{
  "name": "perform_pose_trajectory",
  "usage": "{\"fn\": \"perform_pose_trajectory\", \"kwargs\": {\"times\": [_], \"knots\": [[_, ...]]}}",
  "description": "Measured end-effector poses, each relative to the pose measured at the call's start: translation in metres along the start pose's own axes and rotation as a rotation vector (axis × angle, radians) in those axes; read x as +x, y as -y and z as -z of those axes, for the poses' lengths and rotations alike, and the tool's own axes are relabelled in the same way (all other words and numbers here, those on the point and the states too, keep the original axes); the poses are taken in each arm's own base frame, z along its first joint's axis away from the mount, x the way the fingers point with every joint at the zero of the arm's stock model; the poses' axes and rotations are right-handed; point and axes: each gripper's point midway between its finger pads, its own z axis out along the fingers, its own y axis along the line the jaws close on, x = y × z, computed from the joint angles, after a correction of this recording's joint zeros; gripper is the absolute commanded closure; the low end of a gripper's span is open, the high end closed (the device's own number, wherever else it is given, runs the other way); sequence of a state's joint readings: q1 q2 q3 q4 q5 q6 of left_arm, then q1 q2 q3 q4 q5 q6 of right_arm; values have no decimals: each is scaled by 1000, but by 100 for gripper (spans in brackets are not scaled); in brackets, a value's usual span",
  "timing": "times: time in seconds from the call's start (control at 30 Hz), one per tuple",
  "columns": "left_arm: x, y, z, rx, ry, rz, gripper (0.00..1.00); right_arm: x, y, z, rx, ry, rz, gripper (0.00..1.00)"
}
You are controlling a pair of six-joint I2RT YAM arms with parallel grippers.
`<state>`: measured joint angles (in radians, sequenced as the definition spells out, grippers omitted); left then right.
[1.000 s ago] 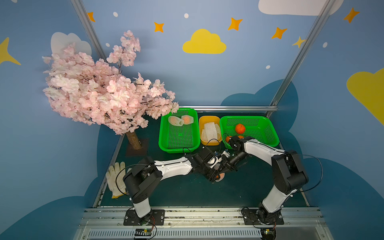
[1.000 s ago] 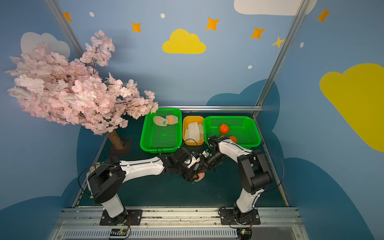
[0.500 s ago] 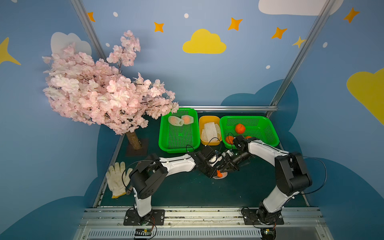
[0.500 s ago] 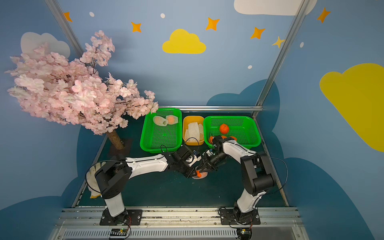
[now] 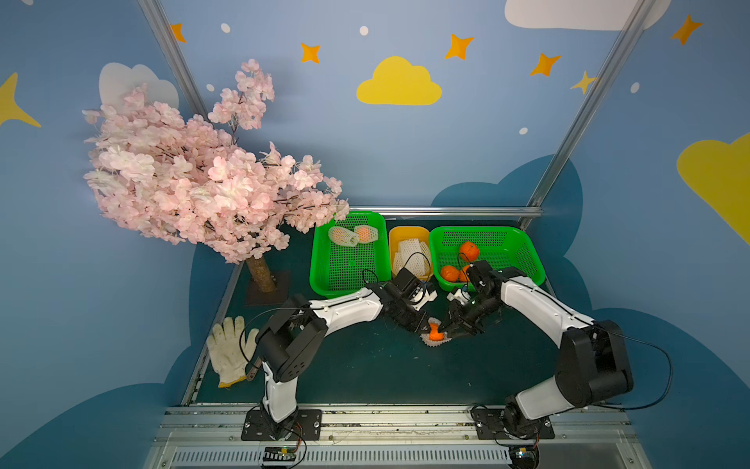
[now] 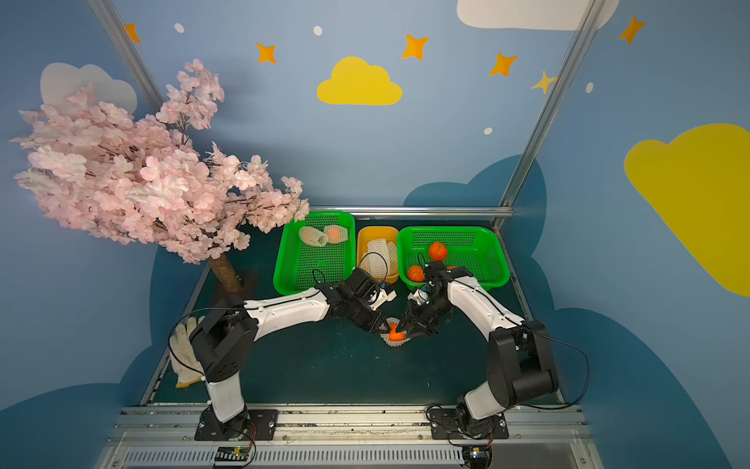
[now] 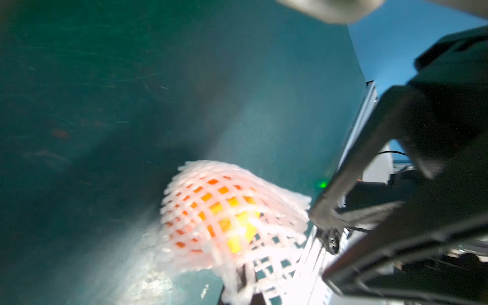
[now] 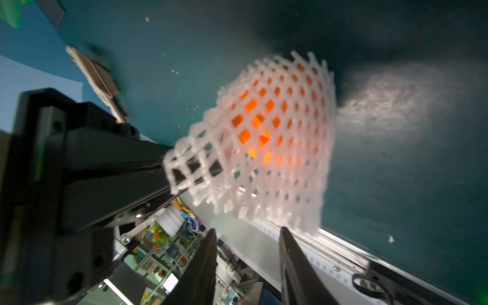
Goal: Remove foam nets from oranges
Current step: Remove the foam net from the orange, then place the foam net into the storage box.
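An orange (image 5: 435, 334) (image 6: 395, 335) sits on the green mat inside a white foam net (image 5: 434, 343) (image 7: 211, 211) (image 8: 277, 137). My left gripper (image 5: 426, 325) (image 6: 383, 327) (image 7: 244, 285) is shut on the loose end of this net. My right gripper (image 5: 448, 329) (image 6: 406, 329) (image 8: 247, 237) faces it from the other side, open, with nothing between its fingers (image 8: 287, 253). The net's edge lies just past their tips. Bare oranges (image 5: 468, 250) lie in the right green basket (image 5: 507, 243).
The left green basket (image 5: 349, 268) holds two netted oranges (image 5: 367, 232). Between the baskets a yellow tub (image 5: 408, 234) holds empty nets (image 5: 410, 253). A white glove (image 5: 229, 351) lies at the mat's left edge, near a pink blossom tree (image 5: 203, 182).
My left gripper has closed on the net's end. My right gripper has opened and let go of the net. Both arms and the netted orange shifted slightly right.
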<state>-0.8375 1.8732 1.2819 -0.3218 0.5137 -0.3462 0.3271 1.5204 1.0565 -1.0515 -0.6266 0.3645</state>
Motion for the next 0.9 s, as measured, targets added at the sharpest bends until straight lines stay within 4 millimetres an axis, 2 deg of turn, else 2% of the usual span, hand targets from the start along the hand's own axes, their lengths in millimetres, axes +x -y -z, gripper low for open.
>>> {"fn": "perform_pose_trajectory", "kwargs": {"times": [0.4, 0.57, 0.73, 0.83, 0.9], "knots": [[-4, 18, 6, 90, -33, 57, 93, -10, 18, 1, 107, 51, 19, 64], [-12, 19, 14, 102, -22, 77, 93, -14, 17, 3, 115, 70, 29, 57], [-28, 9, 30, 81, 7, 114, 93, -17, -4, 23, 64, 150, 99, 40], [-47, 9, 45, 64, 49, 107, 93, -16, -24, 43, 11, 224, 167, 30], [-61, 10, 57, 50, 80, 92, 93, -15, -36, 55, -21, 272, 211, 27]]}}
